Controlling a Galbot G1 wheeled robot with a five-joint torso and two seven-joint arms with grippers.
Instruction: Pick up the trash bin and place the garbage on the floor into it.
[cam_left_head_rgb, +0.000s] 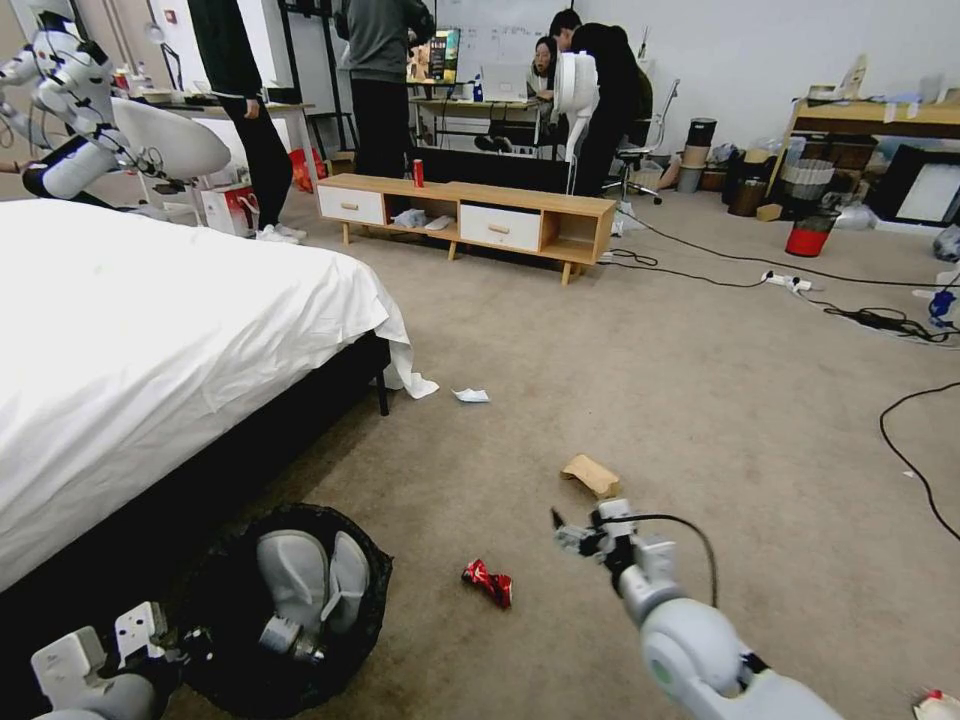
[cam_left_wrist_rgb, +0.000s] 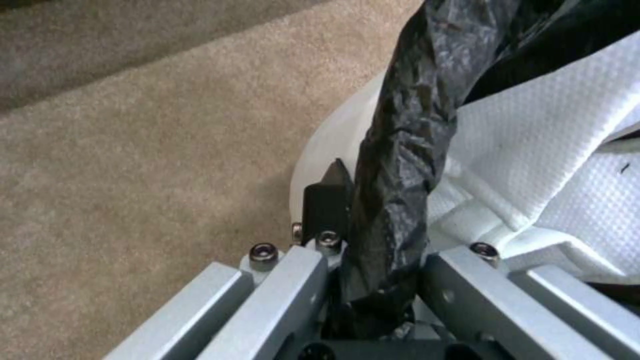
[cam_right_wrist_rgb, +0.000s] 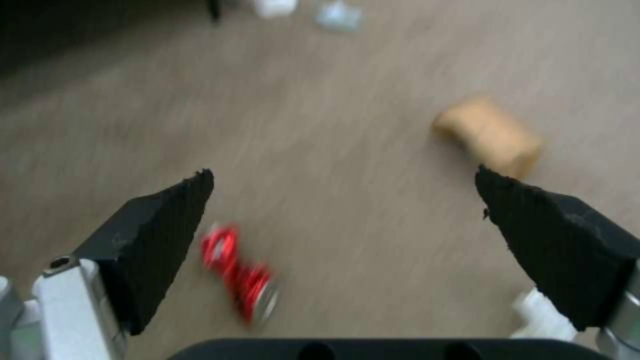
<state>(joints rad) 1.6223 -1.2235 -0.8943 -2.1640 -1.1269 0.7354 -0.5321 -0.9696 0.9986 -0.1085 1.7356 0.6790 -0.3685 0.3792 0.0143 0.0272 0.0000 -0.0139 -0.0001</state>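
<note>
The round pale grey trash bin lined with crinkly black plastic (cam_left_head_rgb: 285, 610) sits low at the robot's left, on the beige short-pile carpet floor (cam_left_head_rgb: 650, 380) just beside the dark base of the white-sheeted bed (cam_left_head_rgb: 150, 340), with white tissue-like material already inside. The left hand (cam_left_wrist_rgb: 383, 280) is clenched on the bin's bag-covered rim, one black pad outside the pale wall and the bunched plastic pinched between the fingers. The garbage lies ahead: a crushed red drink can (cam_left_head_rgb: 488, 582) nearest the bin, a tan folded cardboard piece (cam_left_head_rgb: 591, 474) farther on, a white paper scrap (cam_left_head_rgb: 471, 395) near the hanging sheet corner, and a red-and-white snack bag (cam_left_head_rgb: 938, 704) at the far right edge.

The right hand (cam_left_head_rgb: 578, 528) hovers above the carpet, released and spread wide, between can and cardboard; in its wrist view the can (cam_right_wrist_rgb: 241, 275) sits by one black pad and the cardboard (cam_right_wrist_rgb: 487, 135) by the other.

The step looks like reaching for a piece. To do it well, I would centre the open fingers over one item, likely the can, come straight down, and close low so the pads lift the crushed can off the pile. The bin should stay level and close by, since a grip on rim and plastic could slip.

No brand, label or writing can be read on any piece.
</note>
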